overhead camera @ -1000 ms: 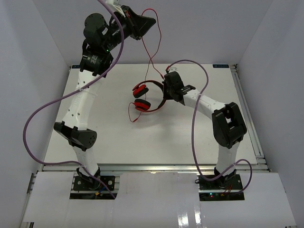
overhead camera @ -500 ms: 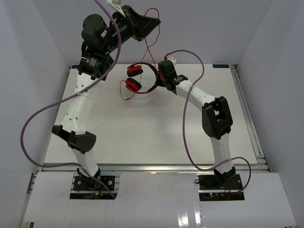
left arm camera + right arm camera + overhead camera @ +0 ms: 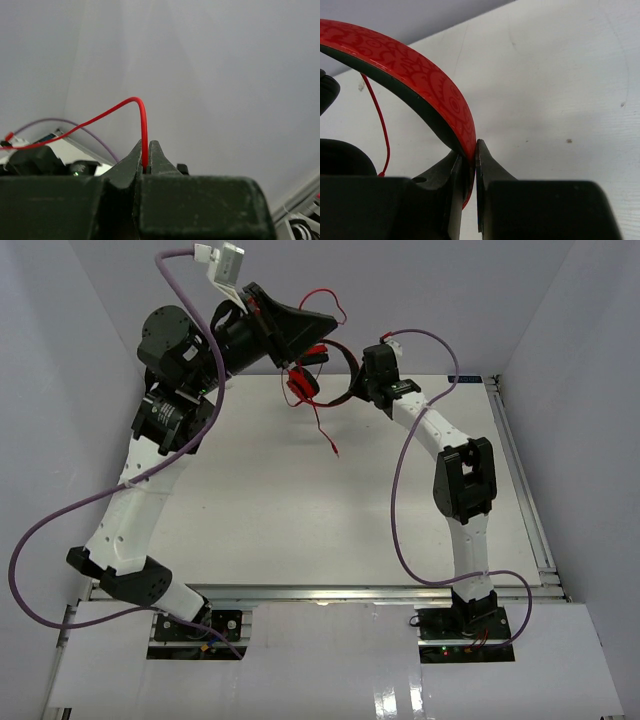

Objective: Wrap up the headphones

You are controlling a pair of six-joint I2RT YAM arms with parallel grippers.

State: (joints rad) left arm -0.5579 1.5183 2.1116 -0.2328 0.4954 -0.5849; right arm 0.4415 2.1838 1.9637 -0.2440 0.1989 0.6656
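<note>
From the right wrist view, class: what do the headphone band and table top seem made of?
The headband: likely hard plastic, glossy red with printed swirls, black lining beneath. The table top: matte white board, perhaps laminate; dull, faintly scuffed.

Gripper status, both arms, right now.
Left gripper: closed, pinching the red cord.
Right gripper: closed, clamping the red headband.
</note>
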